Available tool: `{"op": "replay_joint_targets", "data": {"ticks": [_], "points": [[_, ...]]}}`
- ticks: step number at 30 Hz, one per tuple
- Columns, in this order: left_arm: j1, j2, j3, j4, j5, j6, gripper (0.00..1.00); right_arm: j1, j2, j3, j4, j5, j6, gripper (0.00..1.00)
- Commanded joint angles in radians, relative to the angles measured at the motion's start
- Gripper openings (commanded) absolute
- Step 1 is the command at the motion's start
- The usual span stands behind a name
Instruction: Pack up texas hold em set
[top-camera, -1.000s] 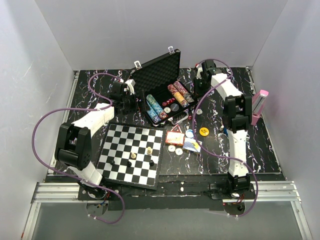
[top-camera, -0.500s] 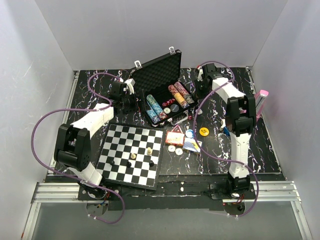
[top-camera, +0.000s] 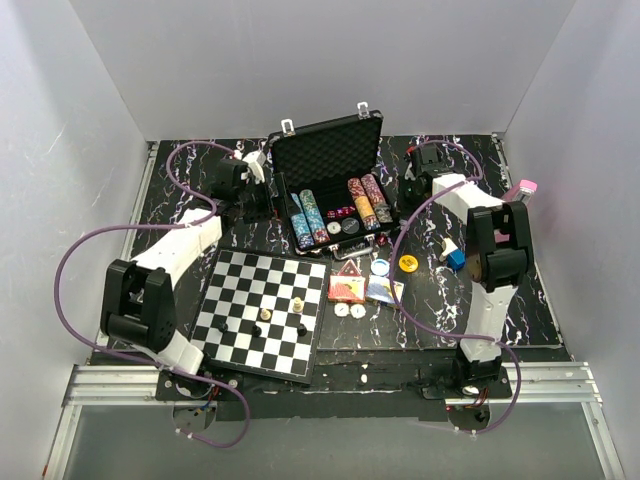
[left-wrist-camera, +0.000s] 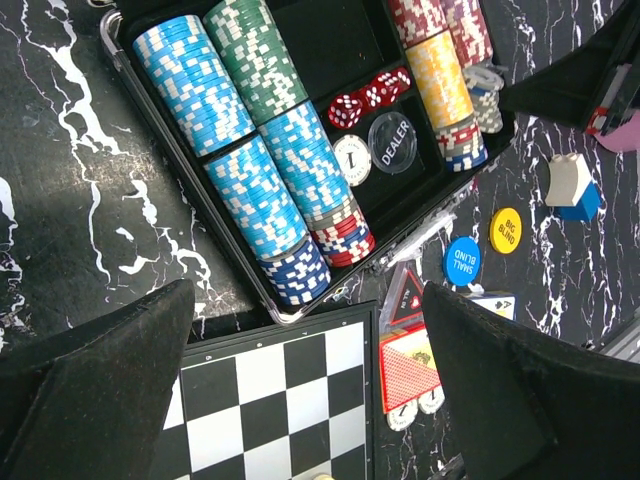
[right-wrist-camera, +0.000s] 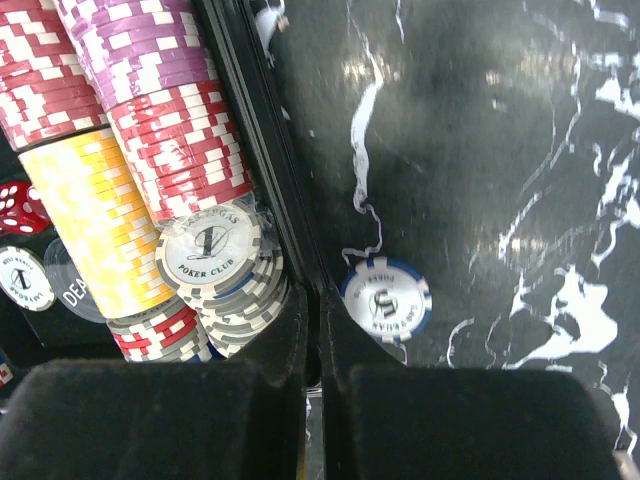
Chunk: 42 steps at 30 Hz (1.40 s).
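Landmark: the briefcase (top-camera: 325, 150). It lies open at the far middle of the marbled black surface (top-camera: 520, 300), with its foam-lined lid upright at the back.

Contents: multicoloured chip rows (left-wrist-camera: 250, 150) fill the tray. Blue and green stacks sit in its left part; red, purple and yellow stacks sit in its right part. The red dice (left-wrist-camera: 370, 95) and the clear dealer button (left-wrist-camera: 393, 140) lie in the middle compartment between them.

Outside the case, near its front right corner:
- Card decks (top-camera: 348, 287).
- Blue small-blind button (left-wrist-camera: 461, 260).
- Yellow big-blind button (left-wrist-camera: 505, 230).
- Several white round discs (top-camera: 350, 310), nearer the arms.

A loose blue-and-white chip (right-wrist-camera: 385, 300) lies just beside the case's right wall. The chessboard (top-camera: 262, 310) lies in front of the case's left half, its far edge near the front left corner.

Left end effector (left-wrist-camera: 308, 310): fingers spread wide apart, holding nothing, hovering above the case's front left corner.

Right end effector (right-wrist-camera: 312, 370): pads drawn together on the right wall of the briefcase, whose rim runs into the narrow slit between them.
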<state>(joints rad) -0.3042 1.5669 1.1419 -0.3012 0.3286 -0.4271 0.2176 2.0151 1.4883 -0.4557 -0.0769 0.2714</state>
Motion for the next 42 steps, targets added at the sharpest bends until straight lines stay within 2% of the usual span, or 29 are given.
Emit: {"op": "replay_joint_targets", "data": {"ticks": [1, 3, 4, 5, 6, 7, 9, 12, 17, 20, 25, 37, 42], "points": [[0.005, -0.073, 0.005, 0.022, 0.020, -0.001, 0.98, -0.003, -0.076, -0.077, -0.110, 0.032, 0.104, 0.01], [0.005, -0.091, 0.002, 0.014, 0.017, 0.007, 0.98, -0.004, -0.091, -0.063, -0.112, 0.043, 0.107, 0.01], [0.005, -0.102, 0.002, 0.008, 0.007, 0.013, 0.98, -0.003, -0.102, -0.050, -0.116, 0.055, 0.104, 0.05], [0.005, -0.113, 0.002, 0.001, 0.001, 0.020, 0.98, -0.004, -0.117, -0.037, -0.126, 0.069, 0.103, 0.11], [0.005, -0.131, -0.001, -0.004, -0.011, 0.031, 0.98, -0.004, -0.134, -0.027, -0.129, 0.072, 0.100, 0.24], [0.005, -0.146, -0.002, -0.016, -0.020, 0.040, 0.98, -0.004, -0.157, -0.017, -0.135, 0.100, 0.095, 0.32], [0.005, -0.182, -0.007, -0.036, -0.039, 0.066, 0.98, -0.004, -0.209, -0.013, -0.132, 0.108, 0.088, 0.45], [0.004, -0.231, -0.030, -0.056, -0.082, 0.102, 0.98, 0.005, -0.307, -0.062, -0.074, 0.086, 0.068, 0.54], [0.002, -0.274, -0.044, -0.070, -0.117, 0.131, 0.98, 0.055, -0.392, -0.184, -0.012, 0.005, 0.026, 0.54], [0.004, -0.278, -0.039, -0.072, -0.114, 0.136, 0.98, 0.103, -0.380, -0.217, -0.021, 0.009, 0.003, 0.49], [0.005, -0.289, -0.041, -0.076, -0.120, 0.145, 0.98, 0.144, -0.331, -0.249, -0.017, 0.052, 0.000, 0.44], [0.005, -0.291, -0.041, -0.075, -0.117, 0.145, 0.98, 0.198, -0.240, -0.283, 0.045, 0.127, -0.001, 0.44], [0.005, -0.289, -0.041, -0.075, -0.120, 0.146, 0.98, 0.223, -0.237, -0.313, 0.060, 0.204, 0.055, 0.42]]}}
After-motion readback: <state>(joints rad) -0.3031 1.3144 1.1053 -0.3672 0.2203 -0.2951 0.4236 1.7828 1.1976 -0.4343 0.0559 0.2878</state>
